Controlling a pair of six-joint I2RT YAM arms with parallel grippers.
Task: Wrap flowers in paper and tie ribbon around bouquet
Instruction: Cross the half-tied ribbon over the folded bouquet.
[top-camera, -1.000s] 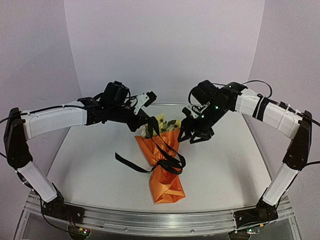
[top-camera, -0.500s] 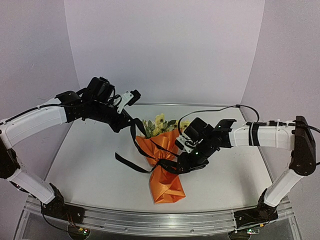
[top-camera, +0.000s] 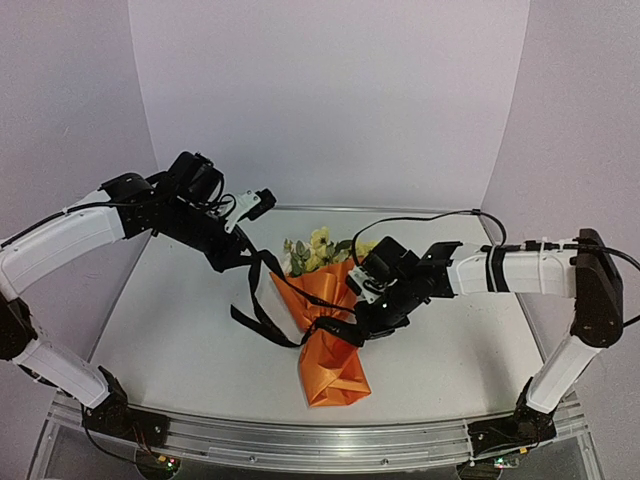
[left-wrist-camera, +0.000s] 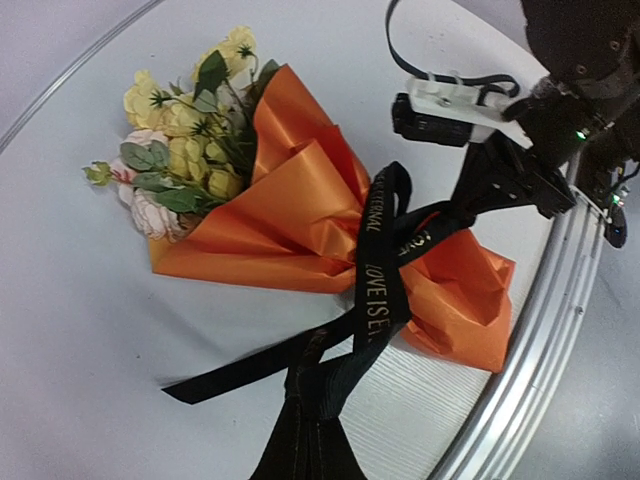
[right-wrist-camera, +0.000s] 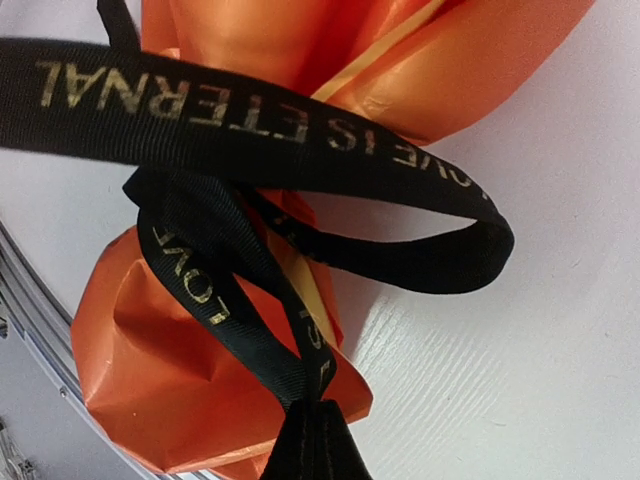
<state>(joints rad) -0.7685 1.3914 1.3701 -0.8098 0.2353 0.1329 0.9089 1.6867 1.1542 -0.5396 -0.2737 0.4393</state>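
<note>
ribbon (left-wrist-camera: 385, 270) ends are clenched in left gripper (top-camera: 238, 258) and right gripper (top-camera: 366, 324); to be drawn apart evenly across the bouquet (top-camera: 335, 372).

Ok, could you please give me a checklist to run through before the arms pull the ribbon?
1. Left gripper shut on ribbon: ok.
2. Right gripper shut on ribbon: ok.
3. Ribbon crossed over the bouquet at its narrow part: ok.
4. Ribbon passes under the bouquet: cannot tell.
5. Ribbon snug: not ok, it lies in loose loops.
6. Flowers seated in the bouquet's wide end: ok.
</note>
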